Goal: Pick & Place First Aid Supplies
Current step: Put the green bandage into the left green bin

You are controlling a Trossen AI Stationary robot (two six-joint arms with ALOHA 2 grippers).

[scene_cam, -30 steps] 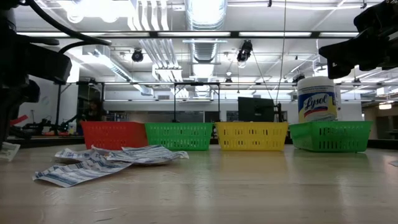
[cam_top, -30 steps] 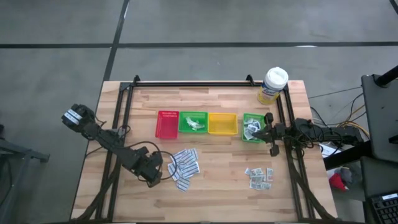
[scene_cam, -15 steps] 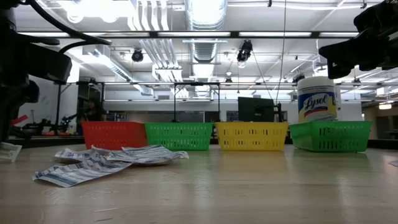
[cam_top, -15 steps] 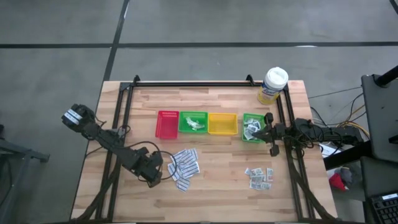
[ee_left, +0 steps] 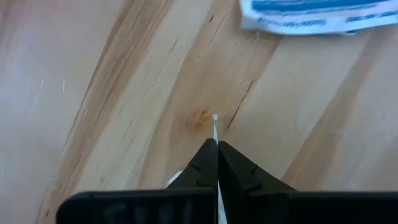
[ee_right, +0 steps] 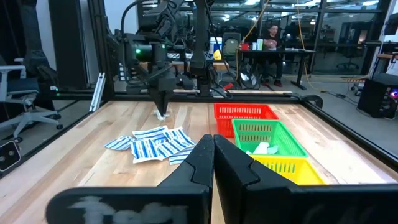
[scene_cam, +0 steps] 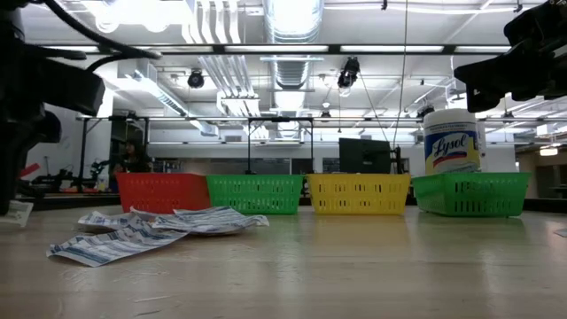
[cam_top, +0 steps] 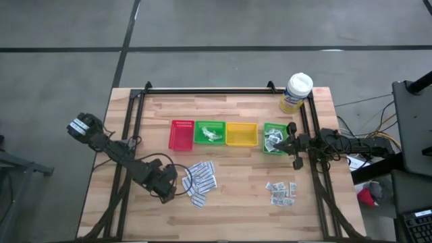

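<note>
High view: the left arm enters from the left edge of the frame and runs diagonally down toward the lower middle, where the left gripper (cam_top: 167,191) points down at the wooden table (cam_top: 236,216), just left of a loose pile of long white printed strips (cam_top: 200,178). In the left wrist view its fingers (ee_left: 205,163) are pressed together on the edge of a thin white packet (ee_left: 215,126), which pokes out past the tips, just above the bare wood; one blue-printed strip (ee_left: 311,15) lies at the upper right of that frame. In the low view the same packet (scene_cam: 18,213) hangs at the far left edge, slightly clear of the tabletop.

The right arm comes in from the right edge of the high view and lies level, its right gripper (cam_top: 289,143) over the right-hand green tray (cam_top: 273,138) at the end of the tray row. In the right wrist view its two dark fingers (ee_right: 200,155) meet with nothing between them.

The row in the centre of the high view runs from left to right: red tray (cam_top: 181,135), green tray (cam_top: 210,132) holding a few pale sachets, yellow tray (cam_top: 241,134), then the second green tray with small packets inside. A cluster of small grey-white squares (cam_top: 281,192) lies at the lower right of the table. A white-lidded tub (cam_top: 296,92) stands at the upper right corner.
</note>
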